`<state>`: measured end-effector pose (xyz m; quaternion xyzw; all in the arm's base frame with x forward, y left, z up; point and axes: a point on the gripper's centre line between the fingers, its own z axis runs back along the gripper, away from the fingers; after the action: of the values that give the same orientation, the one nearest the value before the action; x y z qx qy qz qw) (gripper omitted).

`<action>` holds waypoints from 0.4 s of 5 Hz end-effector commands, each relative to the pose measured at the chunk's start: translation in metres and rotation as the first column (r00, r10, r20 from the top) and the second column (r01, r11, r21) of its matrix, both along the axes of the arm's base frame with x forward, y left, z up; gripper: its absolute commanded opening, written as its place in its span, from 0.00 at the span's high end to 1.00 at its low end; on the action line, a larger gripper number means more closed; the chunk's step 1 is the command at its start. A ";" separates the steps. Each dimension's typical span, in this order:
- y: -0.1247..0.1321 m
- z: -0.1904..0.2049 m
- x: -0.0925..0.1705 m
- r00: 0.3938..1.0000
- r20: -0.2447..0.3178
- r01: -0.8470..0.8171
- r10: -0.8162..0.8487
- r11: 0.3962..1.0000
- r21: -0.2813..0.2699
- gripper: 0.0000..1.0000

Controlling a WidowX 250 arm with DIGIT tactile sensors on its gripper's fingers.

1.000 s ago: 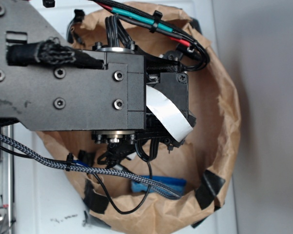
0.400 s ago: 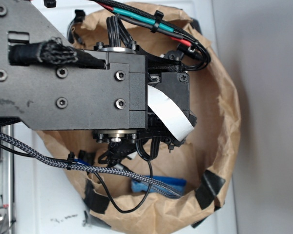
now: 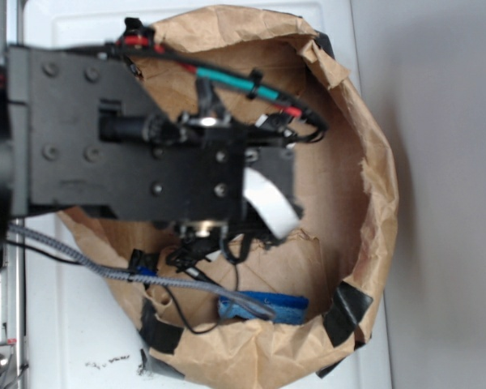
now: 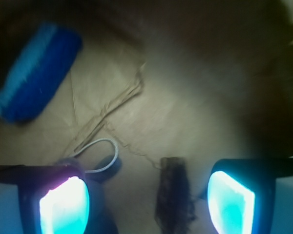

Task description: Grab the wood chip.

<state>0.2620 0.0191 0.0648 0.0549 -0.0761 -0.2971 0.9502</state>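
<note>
While the gripper (image 4: 147,202) hangs low w/ jaws spread wide, the wood chip (image 4: 173,197) lies flat on the paper bag floor (image 4: 185,107) between the glowing fingertips (image 4: 63,207), nearer the right one, not touched yet. Blue sponge (image 4: 34,73) sits well apart, upper left. Approach looks approx done; closing and lifting are left.

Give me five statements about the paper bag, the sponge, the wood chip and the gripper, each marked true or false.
1. The gripper is open. True.
2. The wood chip lies between the fingers. True.
3. The fingers clamp the blue sponge. False: it lies apart, at the upper left of the wrist view.
4. The things lie in a brown paper bag. True.
5. The wood chip rests on the sponge. False: it lies on the paper.
</note>
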 end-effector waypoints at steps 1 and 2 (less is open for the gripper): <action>0.019 -0.017 0.014 0.999 0.033 -0.010 0.010 1.000 -0.007 0.00; 0.038 -0.017 0.032 0.999 -0.039 -0.035 0.032 0.996 -0.082 0.00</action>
<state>0.2798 0.0531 0.0272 -0.0038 -0.0356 -0.2789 0.9596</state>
